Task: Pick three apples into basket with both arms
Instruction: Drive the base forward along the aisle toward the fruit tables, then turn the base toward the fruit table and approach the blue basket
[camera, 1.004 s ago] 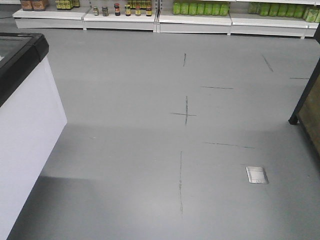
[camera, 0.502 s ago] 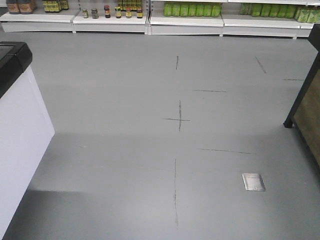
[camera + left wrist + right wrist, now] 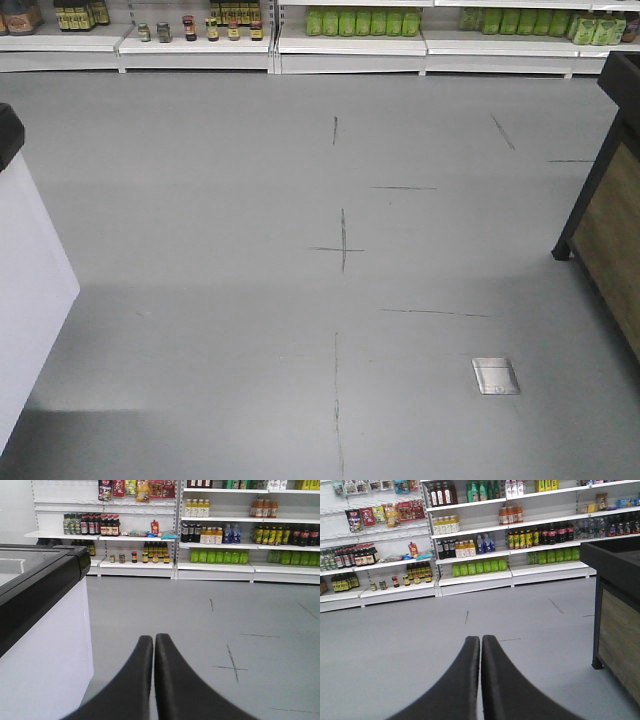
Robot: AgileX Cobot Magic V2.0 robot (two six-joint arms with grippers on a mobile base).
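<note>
No apples and no basket show in any view. My left gripper (image 3: 154,639) is shut with nothing between its black fingers, held above the grey floor beside a white chest freezer (image 3: 45,645). My right gripper (image 3: 480,641) is shut and empty too, pointing over the floor toward the shop shelves. Neither gripper nor arm appears in the front view.
A white freezer with a black rim (image 3: 25,270) stands at the left edge. A black-framed wooden stand (image 3: 605,220) (image 3: 615,605) is on the right. Shelves of bottles and jars (image 3: 340,35) line the far wall. A metal floor plate (image 3: 495,376) sits in the grey floor.
The front view has swung to the right: the freezer slid toward the left edge, the wooden stand came further into view on the right, and the shelves shifted left.
</note>
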